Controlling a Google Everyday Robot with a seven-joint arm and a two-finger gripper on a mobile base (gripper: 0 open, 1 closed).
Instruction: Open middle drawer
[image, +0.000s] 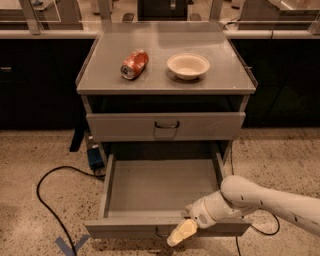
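The grey cabinet (165, 85) has its top drawer (130, 126) closed, with a dark loop handle at its centre. The middle drawer (160, 185) below it stands pulled far out, and its inside is bare. My gripper (181, 234), with a cream-coloured tip, is at the centre of this drawer's front panel (120, 229), where the handle sits. The white arm (270, 200) reaches in from the right. The lowest drawer is hidden under the open one.
A crushed red can (134, 64) and a white bowl (188, 65) lie on the cabinet top. A black cable (42, 200) loops on the speckled floor at left, near a blue box (95, 157) and a blue tape mark (67, 245). Dark counters stand behind.
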